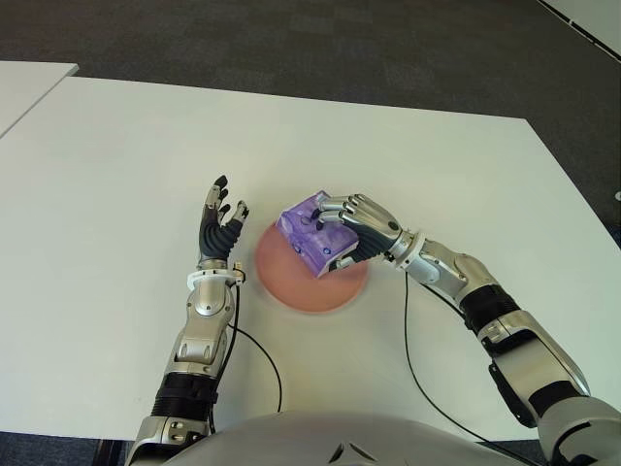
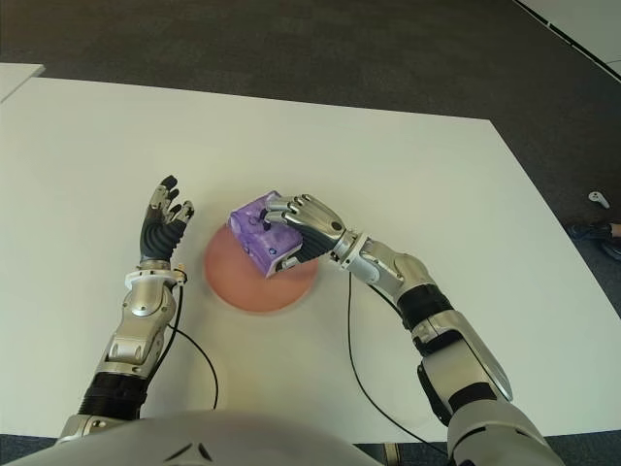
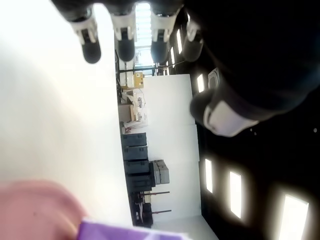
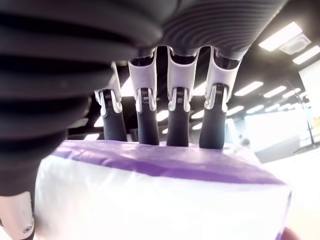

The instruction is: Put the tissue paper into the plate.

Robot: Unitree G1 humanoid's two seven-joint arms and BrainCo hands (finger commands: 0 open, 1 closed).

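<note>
On the left, the left hand (image 1: 219, 225) shows just beside the left edge of the plate (image 1: 281, 286), fingers spread and holding nothing; whether it touches the white table (image 1: 116, 194) cannot be told. At the centre sits the pinkish plate, and over its upper right part is the tissue paper (image 1: 310, 231), a purple and white soft pack, tilted and gripped by the right hand (image 1: 351, 233), which reaches in from the right with four fingers (image 4: 176, 120) wrapped over the top of the pack and the thumb underneath. The step in hand looks like the placing itself: the pack is already above the plate, possibly touching it. The next move likely calls for lowering the pack flat, loosening the fingers and drawing the hand clear without dragging the pack off the rim. No brand or writing on the pack can be read.
</note>
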